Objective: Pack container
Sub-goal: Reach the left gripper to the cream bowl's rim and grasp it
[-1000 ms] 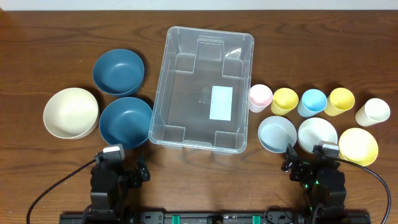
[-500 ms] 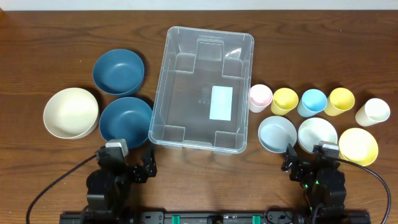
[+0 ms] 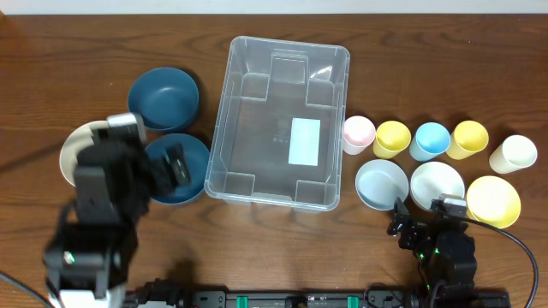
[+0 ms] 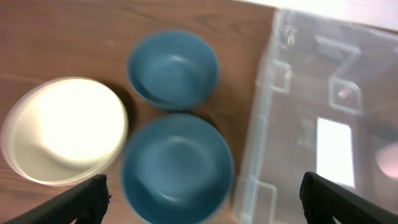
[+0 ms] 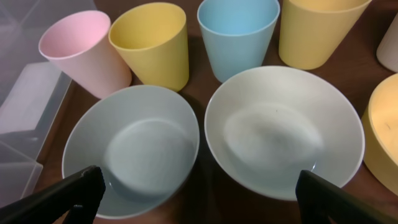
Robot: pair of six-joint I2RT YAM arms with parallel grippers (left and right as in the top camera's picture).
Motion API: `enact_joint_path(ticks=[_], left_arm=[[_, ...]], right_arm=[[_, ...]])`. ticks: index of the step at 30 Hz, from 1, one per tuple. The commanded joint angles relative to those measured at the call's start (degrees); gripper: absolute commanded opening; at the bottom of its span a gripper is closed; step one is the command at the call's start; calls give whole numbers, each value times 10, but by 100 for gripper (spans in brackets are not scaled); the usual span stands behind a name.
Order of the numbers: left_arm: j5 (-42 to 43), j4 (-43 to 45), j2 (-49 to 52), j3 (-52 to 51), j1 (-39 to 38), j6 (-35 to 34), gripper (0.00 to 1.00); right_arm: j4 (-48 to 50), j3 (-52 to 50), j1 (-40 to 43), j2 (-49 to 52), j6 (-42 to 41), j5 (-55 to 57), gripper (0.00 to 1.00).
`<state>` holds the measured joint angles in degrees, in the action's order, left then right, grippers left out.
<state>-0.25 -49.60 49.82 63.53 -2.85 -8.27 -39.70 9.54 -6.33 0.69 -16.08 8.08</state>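
The container (image 3: 257,128) lies empty in the middle of the worktop (image 3: 51,51), its long side running away from the robot and its white label (image 3: 305,141) on the base toward the right wall. Bare wood shows beyond its far rim and along its near rim. On the left the near blue bowl (image 3: 195,158) almost touches its wall, and on the right the pink cup (image 3: 358,134) stands just beside it.

The left end effector (image 3: 175,165) hangs high over the near blue bowl, left of the container, with its fingers spread wide and holding nothing. Its arm hides part of that bowl and of the cream bowl (image 3: 70,154).

The right end effector (image 3: 421,227) sits low at the near edge, well right of the container. It is also spread and empty, facing the pale blue bowl (image 3: 382,183) and the white bowl (image 3: 437,184).

The left wrist view is blurred, and the container's right side is cut off there.
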Motion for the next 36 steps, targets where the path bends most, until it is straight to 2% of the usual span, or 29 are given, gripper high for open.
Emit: enact_joint_path(ticks=[1,6,9,12,17,22,36], left_arm=[[-36,-39,82,99,31,52,98],[-32,-74,150,150,51,58,98],[-80,-90,179,150,82,14,98],[-83,-106,221,150,139,-9,98],[-19,-99,305,150,216,-1,98],[9,-81,381,150,223,45,98],[-34,-25,518,150,226,54,98]], right_arm=[[-1,-2,4,-3,-6,0,99],[-1,-2,4,-3,-6,0,99],[-1,-2,4,-3,-6,0,99],[-1,-2,4,-3,-6,0,99],[-1,-2,4,-3,-6,0,99],[-1,-2,4,-3,-6,0,99],[-1,-2,4,-3,-6,0,99]])
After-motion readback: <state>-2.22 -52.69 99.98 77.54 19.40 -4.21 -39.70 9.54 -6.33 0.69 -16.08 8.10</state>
